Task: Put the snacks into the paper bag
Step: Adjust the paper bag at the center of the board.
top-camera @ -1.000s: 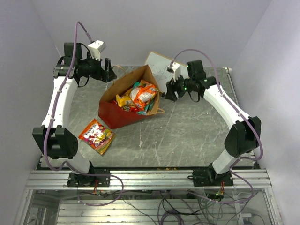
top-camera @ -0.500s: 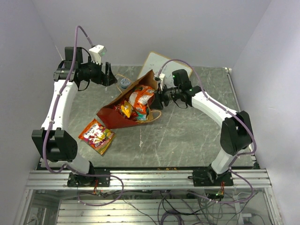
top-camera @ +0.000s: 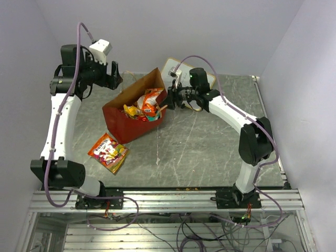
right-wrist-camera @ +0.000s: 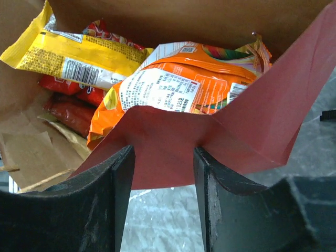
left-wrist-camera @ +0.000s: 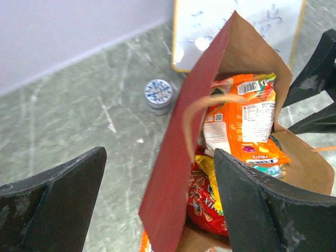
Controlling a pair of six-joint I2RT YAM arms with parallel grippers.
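Note:
The red paper bag point(top-camera: 126, 123) stands tilted at the table's back left, its mouth open upward. Inside lie snacks: an orange pack point(right-wrist-camera: 173, 84), a yellow pack point(right-wrist-camera: 68, 60) and red packs point(right-wrist-camera: 68, 110). One more orange and red packet point(top-camera: 108, 152) lies flat on the table in front of the bag. My right gripper point(top-camera: 169, 100) is at the bag's right rim, with its fingers apart at the creased red wall point(right-wrist-camera: 252, 121). My left gripper point(top-camera: 114, 79) hovers wide open over the bag's far left wall point(left-wrist-camera: 178, 173), touching nothing.
A white writing board point(top-camera: 174, 67) lies behind the bag near the back wall. A small round tin with a blue patterned lid point(left-wrist-camera: 158, 94) sits on the table just left of the bag. Walls close in the table at the back and on both sides.
The right gripper moved left with the bag's rim, and the bag went from lying on its side to nearly upright. The left gripper rose and drew back to the left.

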